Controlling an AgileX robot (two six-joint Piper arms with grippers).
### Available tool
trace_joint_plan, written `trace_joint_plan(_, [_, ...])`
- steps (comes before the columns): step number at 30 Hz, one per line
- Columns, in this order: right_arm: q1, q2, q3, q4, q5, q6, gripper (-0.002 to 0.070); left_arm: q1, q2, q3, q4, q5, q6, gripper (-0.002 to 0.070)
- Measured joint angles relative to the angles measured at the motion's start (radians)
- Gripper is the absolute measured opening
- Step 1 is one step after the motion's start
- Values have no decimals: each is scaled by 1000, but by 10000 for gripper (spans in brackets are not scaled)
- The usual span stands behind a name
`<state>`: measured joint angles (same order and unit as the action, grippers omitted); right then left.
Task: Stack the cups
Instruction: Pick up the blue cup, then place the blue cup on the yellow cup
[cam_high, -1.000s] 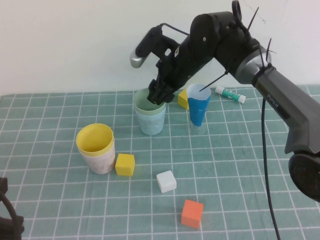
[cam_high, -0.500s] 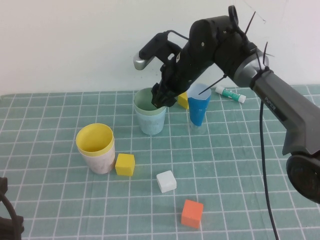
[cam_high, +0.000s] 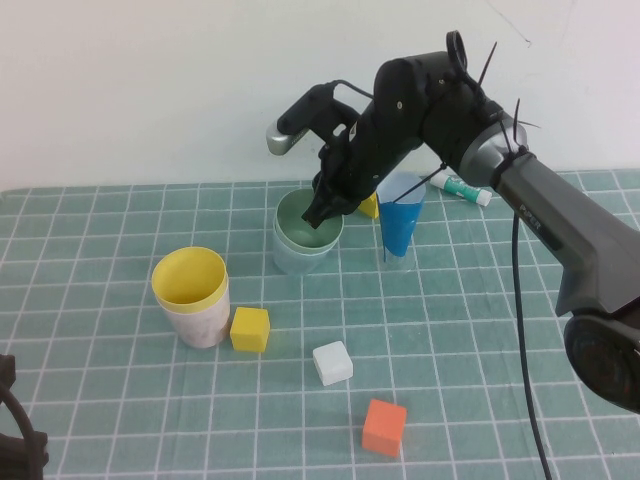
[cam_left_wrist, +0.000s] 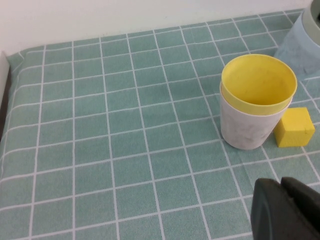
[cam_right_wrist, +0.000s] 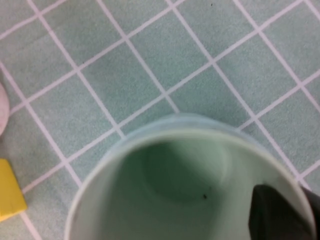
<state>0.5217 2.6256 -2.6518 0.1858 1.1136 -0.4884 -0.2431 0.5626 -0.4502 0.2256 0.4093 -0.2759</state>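
The sage green cup (cam_high: 306, 222) sits nested inside the light blue cup (cam_high: 296, 257) at mid-table, and the pair leans toward me. My right gripper (cam_high: 322, 209) is shut on the green cup's rim (cam_right_wrist: 200, 145), with one finger (cam_right_wrist: 277, 215) inside the cup and the other outside the wall. The light blue rim (cam_right_wrist: 175, 119) shows just around the green one. The yellow cup (cam_high: 189, 276) stands nested in the pale pink cup (cam_high: 200, 326) at the left, also in the left wrist view (cam_left_wrist: 258, 82). My left gripper (cam_left_wrist: 285, 210) is shut and empty, high at the near left.
A dark blue conical cup (cam_high: 400, 222) stands right of the green cup. A yellow cube (cam_high: 250, 328) touches the pink cup. A white cube (cam_high: 332, 362) and an orange cube (cam_high: 384, 427) lie nearer. Another yellow cube (cam_high: 368, 207) and a tube (cam_high: 461, 187) lie at the back.
The green and light blue pair, upright before, now tilts toward me in my right gripper's hold. The right wrist has come down a little. The left arm is still.
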Motion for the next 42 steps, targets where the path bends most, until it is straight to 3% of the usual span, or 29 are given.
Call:
trace_joint_plan(18, [2,-18,-5,42,-27,-45,32,0,0,0,0,0,0,-1])
trace_joint_plan(22, [8,-73,-33,121,10,-73,32,0,0,0,0,0,-15,-1])
trace_joint_plan(34, [186,-139,-64,211,108,-190,32,0,0,0,5,-14,-68,-1])
trace_joint_plan(42, [196,-117,-63,162,96,-202,32,0,0,0,9,-14,-70,-1])
